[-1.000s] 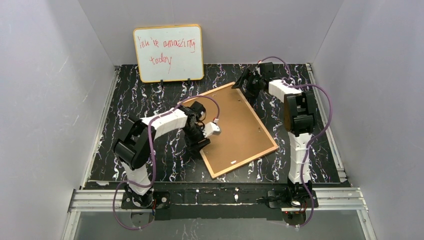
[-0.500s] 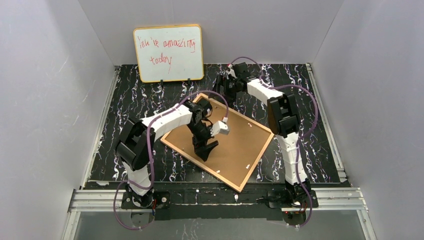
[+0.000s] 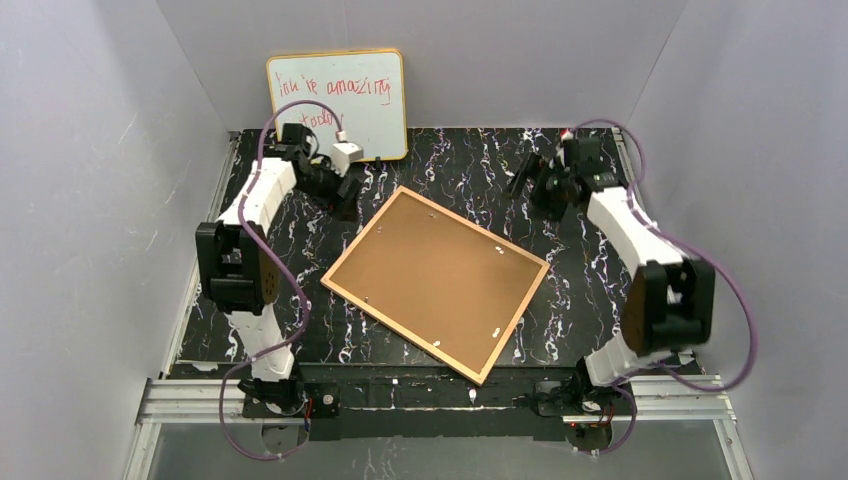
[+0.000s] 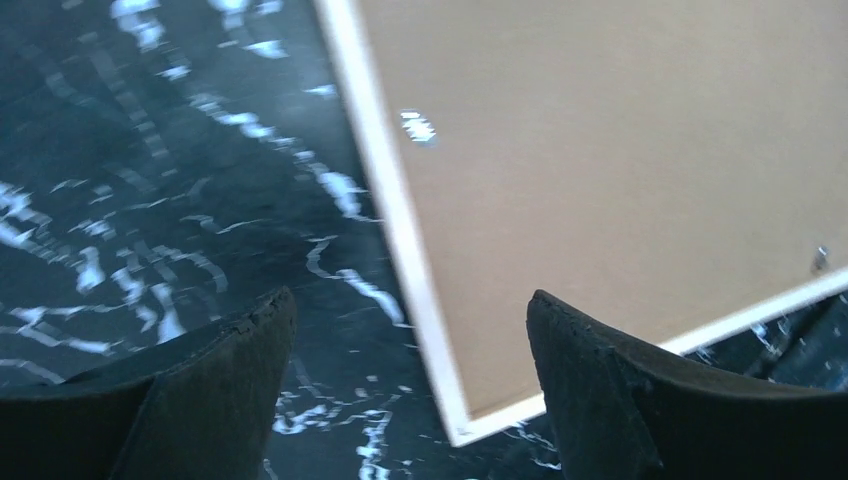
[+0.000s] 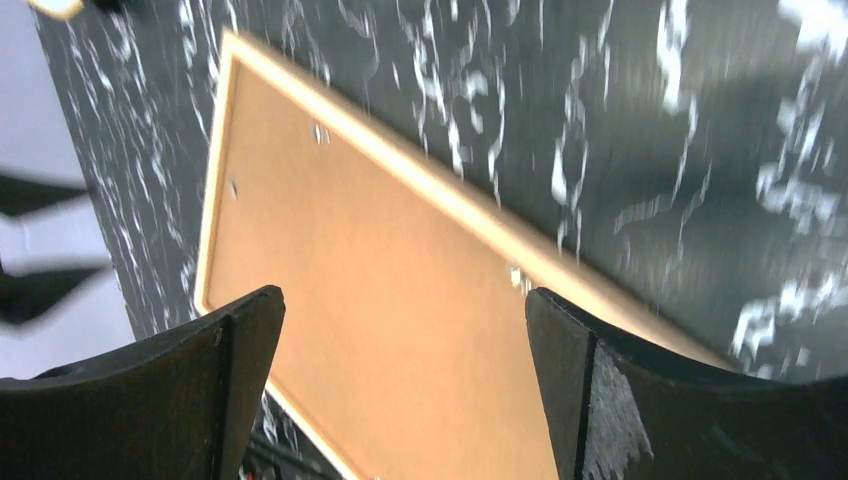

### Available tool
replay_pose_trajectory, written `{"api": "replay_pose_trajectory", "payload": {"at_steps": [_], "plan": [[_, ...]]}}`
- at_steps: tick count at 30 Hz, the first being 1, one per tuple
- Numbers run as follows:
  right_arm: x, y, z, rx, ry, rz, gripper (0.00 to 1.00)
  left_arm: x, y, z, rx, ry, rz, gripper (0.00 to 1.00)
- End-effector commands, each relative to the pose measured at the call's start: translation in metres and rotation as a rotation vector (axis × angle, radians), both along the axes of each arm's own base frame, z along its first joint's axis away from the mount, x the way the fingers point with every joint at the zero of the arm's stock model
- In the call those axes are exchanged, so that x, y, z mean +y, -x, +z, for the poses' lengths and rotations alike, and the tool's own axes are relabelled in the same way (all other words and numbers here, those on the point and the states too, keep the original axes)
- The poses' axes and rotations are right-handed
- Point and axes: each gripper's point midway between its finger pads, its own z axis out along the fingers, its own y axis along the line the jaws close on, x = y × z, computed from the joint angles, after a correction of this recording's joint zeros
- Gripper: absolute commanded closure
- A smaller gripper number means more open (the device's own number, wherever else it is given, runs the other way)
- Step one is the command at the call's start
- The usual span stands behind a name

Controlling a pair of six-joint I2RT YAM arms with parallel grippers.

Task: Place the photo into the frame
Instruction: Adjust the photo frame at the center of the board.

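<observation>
Lying back-up on black marbled table (image 3: 340, 335), frame (image 3: 436, 282); pale walls (image 3: 100, 200) enclose; left end effector (image 4: 408, 298), right end effector (image 5: 402, 295) wide, empty.

1. The table (image 3: 450, 165) has a black top streaked with white veins.
2. The frame (image 3: 435, 280) lies flat near the table's middle, brown back upward, turned askew to the table's edges.
3. A whiteboard (image 3: 337, 105) with red handwriting stands upright at the far edge, left of centre.
</observation>
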Motion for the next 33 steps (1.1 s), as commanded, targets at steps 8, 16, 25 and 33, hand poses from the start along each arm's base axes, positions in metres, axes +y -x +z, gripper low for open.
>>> {"api": "replay_pose_trajectory", "payload": {"at_steps": [8,16,25,33], "plan": [[-0.017,0.162,-0.041,0.203,-0.003,-0.015,0.01,0.049,-0.022,-0.053,0.164,0.009,0.255,0.21],[-0.006,0.204,-0.061,0.266,-0.130,-0.012,0.01,0.055,-0.006,-0.085,0.208,-0.027,0.272,0.27],[0.008,0.193,-0.076,0.274,-0.233,0.002,0.01,0.046,0.018,-0.104,0.312,0.010,0.281,0.43],[-0.003,0.178,-0.075,0.280,-0.214,-0.007,0.01,0.043,0.032,-0.111,0.351,0.027,0.265,0.48]]}}
